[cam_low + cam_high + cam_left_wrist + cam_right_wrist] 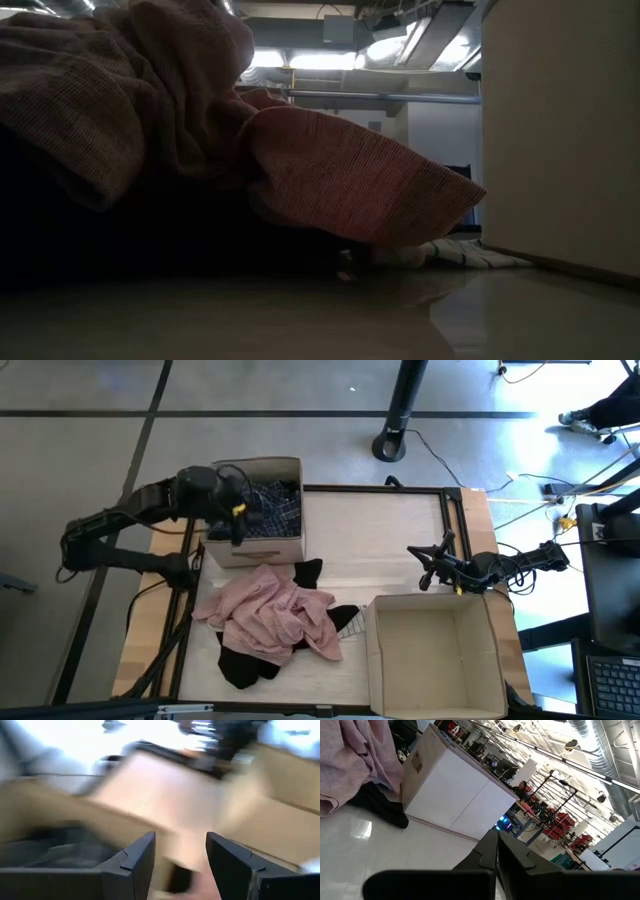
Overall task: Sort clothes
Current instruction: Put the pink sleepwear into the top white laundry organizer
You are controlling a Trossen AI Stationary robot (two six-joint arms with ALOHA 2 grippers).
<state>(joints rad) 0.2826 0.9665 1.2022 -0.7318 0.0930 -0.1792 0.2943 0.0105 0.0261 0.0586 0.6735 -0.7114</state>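
Observation:
A blue-white plaid shirt [283,510] and a dark navy piece [262,495] lie inside the left cardboard box [270,545]. A pale pink garment [275,610] lies heaped on the table over black clothes [245,665] with a white-striped part [348,622]. It also shows in the low view [330,170] and the right wrist view [355,755]. My left gripper [236,512] hovers over the left box's left side, open and empty [180,852]. My right gripper [428,568] is shut and empty [496,851], just beyond the right box's far edge.
An open, empty cardboard box [435,650] stands at the near right; its wall fills the low view's right side [560,130]. Bare tabletop [370,540] lies between the boxes. Cables and a stand base [390,445] are on the floor beyond the table.

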